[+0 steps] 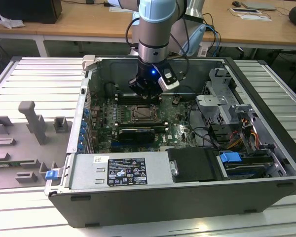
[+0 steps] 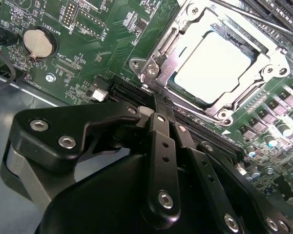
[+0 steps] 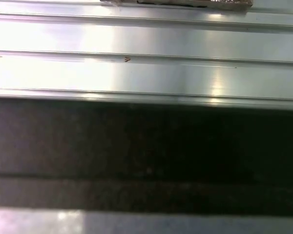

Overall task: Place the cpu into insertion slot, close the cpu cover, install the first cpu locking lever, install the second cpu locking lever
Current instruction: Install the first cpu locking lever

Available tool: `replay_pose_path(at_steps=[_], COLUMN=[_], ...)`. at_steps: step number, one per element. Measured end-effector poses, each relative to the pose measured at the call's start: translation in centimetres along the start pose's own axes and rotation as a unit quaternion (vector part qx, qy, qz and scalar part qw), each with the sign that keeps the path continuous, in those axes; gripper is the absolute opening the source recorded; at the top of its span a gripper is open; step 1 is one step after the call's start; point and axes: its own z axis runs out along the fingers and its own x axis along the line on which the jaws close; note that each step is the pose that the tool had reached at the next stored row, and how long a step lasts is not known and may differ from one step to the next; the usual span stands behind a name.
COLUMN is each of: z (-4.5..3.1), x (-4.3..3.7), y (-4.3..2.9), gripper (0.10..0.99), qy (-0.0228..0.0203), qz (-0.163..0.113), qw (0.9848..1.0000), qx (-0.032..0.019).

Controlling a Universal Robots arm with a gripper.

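Second wrist view tells us the pale silvery-beige square cpu [image 2: 211, 66] sits under the closed silvery metal cpu cover [image 2: 172, 52], so a locking lever needs hooking, our black gripper [image 2: 156, 105] with jaws pressed together.

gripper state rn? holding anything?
Gripper: fingers shut together, holding nothing, poised just beside the cpu cover, which lies closed over the cpu.

- One cpu [image 2: 212, 66], just ahead of the gripper [image 2: 154, 97]
- One cpu cover [image 2: 183, 34] around it
- One coin battery [image 2: 39, 41] off to the gripper's side
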Motion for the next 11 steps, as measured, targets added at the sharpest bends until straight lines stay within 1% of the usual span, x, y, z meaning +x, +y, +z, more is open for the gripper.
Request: replay_pose_path(at_steps=[3,4,5,8,11], z=[0.03,0.04,0.11,0.07,0.06], x=[0.01,0.01,-0.01,0.00,0.00], y=[-0.03,-0.01,0.03,-0.01,-0.01], gripper=[0.106,0.106,0.106,0.106,0.106], qy=[0.0000,0.0000,-0.0004,0.0001,0.0001], qz=[0.000,0.000,0.000,0.000,0.000], qw=[1.0000,1.0000,1.0000,1.0000,1.0000], qx=[0.0032,0.0031,0.0017,0.0031,0.0031])
